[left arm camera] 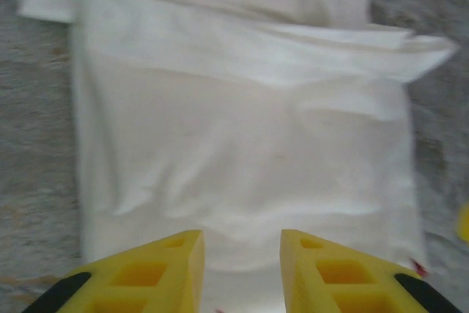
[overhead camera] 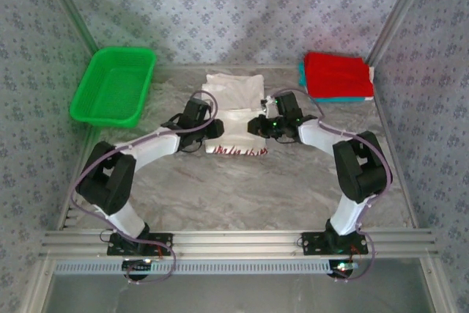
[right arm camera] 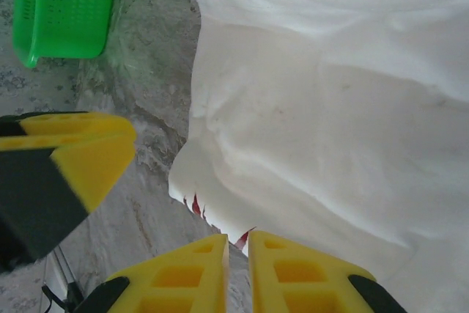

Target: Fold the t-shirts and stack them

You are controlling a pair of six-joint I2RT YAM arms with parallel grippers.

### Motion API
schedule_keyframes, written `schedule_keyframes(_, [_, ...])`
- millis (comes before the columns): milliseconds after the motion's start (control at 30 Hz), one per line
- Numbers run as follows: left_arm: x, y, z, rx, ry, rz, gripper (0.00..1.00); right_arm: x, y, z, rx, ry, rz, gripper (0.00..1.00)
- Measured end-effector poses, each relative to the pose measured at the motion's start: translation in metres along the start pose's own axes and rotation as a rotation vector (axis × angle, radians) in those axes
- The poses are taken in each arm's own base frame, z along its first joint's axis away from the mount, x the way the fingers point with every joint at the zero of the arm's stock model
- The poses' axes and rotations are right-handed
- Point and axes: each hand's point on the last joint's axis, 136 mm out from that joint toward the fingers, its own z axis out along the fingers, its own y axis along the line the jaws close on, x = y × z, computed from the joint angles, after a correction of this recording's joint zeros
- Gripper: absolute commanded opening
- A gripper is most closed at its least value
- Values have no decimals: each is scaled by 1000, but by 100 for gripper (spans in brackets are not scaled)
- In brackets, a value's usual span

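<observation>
- The green basket (overhead camera: 113,87) sits at the upper left of the overhead view, well apart from the shirts. In the right wrist view it is cut off by the upper left corner of the frame.
- The left gripper (overhead camera: 218,128) is at the left edge of the white t-shirt (overhead camera: 233,93). In the left wrist view its yellow fingers (left arm camera: 161,273) come up from the bottom edge with a clear gap between them, and white cloth shows through that gap. That picture is blurred, and I cannot tell if the tips touch the cloth.
- The white t-shirt lies at the middle of the table (overhead camera: 242,188), toward the back, between the two grippers. It is folded over on itself, and its side edges are partly covered by the grippers in the overhead view. The red print (overhead camera: 238,151) shows as a thin strip along the near edge, with the rest hidden under the fold.
- The right gripper (overhead camera: 254,125) is at the shirt's right edge. In the right wrist view its fingers (right arm camera: 300,276) are all but closed, with a thin slit between them. The shirt's edge, with a few red specks, reaches the tips, but I cannot tell if any cloth is pinched.
- At the upper right, the folded red shirt (overhead camera: 337,75) lies on the teal shirt (overhead camera: 337,99). The teal one is mostly hidden, with a narrow border showing at the left and near sides.
</observation>
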Motion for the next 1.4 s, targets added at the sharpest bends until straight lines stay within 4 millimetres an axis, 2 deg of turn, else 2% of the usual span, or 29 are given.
schedule_keyframes(100, [18,-4,4,34,27,-4,32,10,-8,7,7,18,21,16])
schedule_keyframes(267, [79,35,26,-35,161,-55,28,43,-41,27,59,95,86,16])
schedule_keyframes(367, [73,33,27,-12,128,-71,27,55,-54,35,80,126,113,16])
schedule_keyframes(600, [71,37,18,-25,124,-93,30,50,-49,30,75,108,102,17])
schedule_keyframes(700, [63,41,4,-35,107,-117,35,47,-40,24,66,97,91,18])
schedule_keyframes(800, [45,47,-15,-24,54,-165,40,41,-24,18,46,81,62,18])
schedule_keyframes(900, [29,57,-31,-12,4,-221,44,35,-7,21,23,78,18,18])
schedule_keyframes(967, [27,62,-33,-10,5,-251,45,30,2,25,14,78,-10,17])
schedule_keyframes(1067, [39,65,-28,-3,54,-278,46,29,1,38,17,90,-17,17])
schedule_keyframes(1267, [76,74,-15,-16,168,-321,46,47,-33,62,74,149,52,16])
schedule_keyframes(1400, [89,75,-6,-27,211,-321,47,46,-32,64,66,142,58,16])
